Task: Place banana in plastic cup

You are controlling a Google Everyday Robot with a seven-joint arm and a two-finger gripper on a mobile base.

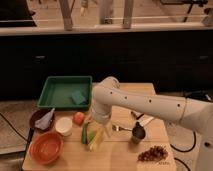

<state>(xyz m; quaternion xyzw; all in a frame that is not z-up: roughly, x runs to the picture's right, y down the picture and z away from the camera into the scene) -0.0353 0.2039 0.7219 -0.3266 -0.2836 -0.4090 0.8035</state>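
Camera view shows the gripper (100, 123) pointing down over the table (125, 159), left of its middle and nearer the front edge. The white arm covers it from above, but it is open, not grasping. Just under it lies the pale banana (99, 138), beside a dark green vegetable (84, 134). There is also a faint greenish patch against the banana; its outline is unclear.
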